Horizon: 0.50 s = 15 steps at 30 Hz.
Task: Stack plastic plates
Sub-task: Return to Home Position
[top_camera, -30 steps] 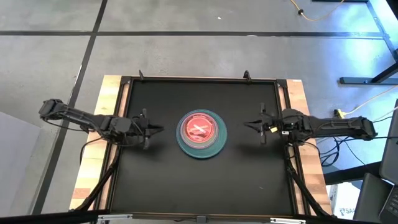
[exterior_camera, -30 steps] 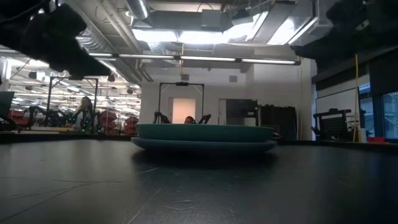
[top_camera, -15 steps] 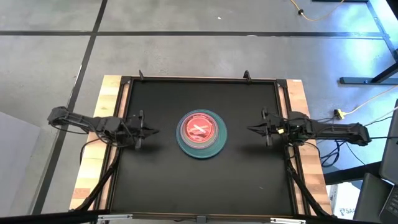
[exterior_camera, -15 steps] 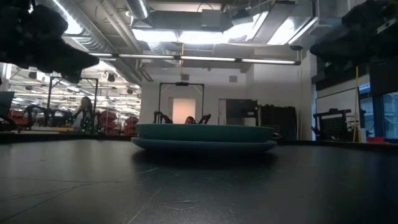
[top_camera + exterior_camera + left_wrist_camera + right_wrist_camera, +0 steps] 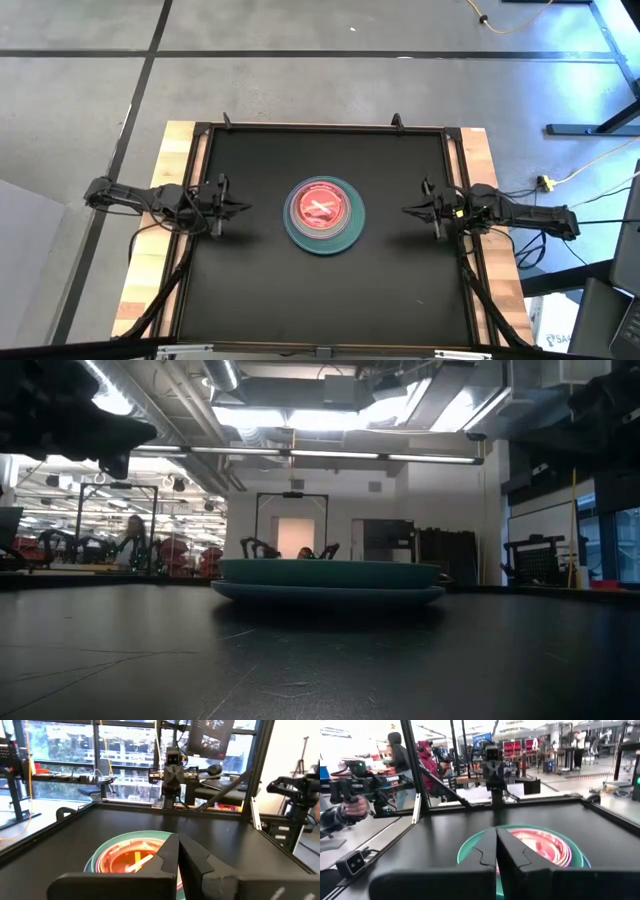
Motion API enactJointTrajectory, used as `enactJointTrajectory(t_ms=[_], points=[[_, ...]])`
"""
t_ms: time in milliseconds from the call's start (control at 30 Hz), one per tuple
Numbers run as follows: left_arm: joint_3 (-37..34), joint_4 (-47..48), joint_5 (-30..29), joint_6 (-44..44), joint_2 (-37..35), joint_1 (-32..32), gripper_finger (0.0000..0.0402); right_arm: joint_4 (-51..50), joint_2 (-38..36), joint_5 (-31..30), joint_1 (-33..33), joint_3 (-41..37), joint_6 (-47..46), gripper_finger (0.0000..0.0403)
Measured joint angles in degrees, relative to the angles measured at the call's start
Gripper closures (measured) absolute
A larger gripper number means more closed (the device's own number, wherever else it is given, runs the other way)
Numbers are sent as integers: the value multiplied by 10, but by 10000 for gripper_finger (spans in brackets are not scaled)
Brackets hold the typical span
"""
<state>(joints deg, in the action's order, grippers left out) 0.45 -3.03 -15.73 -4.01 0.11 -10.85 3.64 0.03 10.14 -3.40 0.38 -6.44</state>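
Black tabletop (image 5: 300, 660) runs bare up to the stack of plastic plates (image 5: 322, 214) at its centre, a translucent red plate (image 5: 320, 208) uppermost, nested inside teal and grey-blue rims. These look light, stiff and slick, so a hold belongs on an outer rim, not the glossy face. Either side, well apart from the stack, the left gripper (image 5: 178, 840) and right gripper (image 5: 496, 832) hover with fingers pressed together on nothing. Beyond, a person in a red hood (image 5: 426, 762) sits.

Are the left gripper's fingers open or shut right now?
Shut. The left gripper shows its fingers pressed together with nothing between them; the plate stack sits beyond.
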Motion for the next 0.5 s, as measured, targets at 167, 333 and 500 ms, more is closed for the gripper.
enactJointTrajectory(t_ms=[167,333,500], points=[[0,0,0,-11,0,19,399,-6,1,0,0,0,-9,402],[0,0,-2,31,11,30,400,-9,5,0,0,0,-9,402],[0,0,-2,29,10,30,398,-9,8,-1,0,0,-26,402]])
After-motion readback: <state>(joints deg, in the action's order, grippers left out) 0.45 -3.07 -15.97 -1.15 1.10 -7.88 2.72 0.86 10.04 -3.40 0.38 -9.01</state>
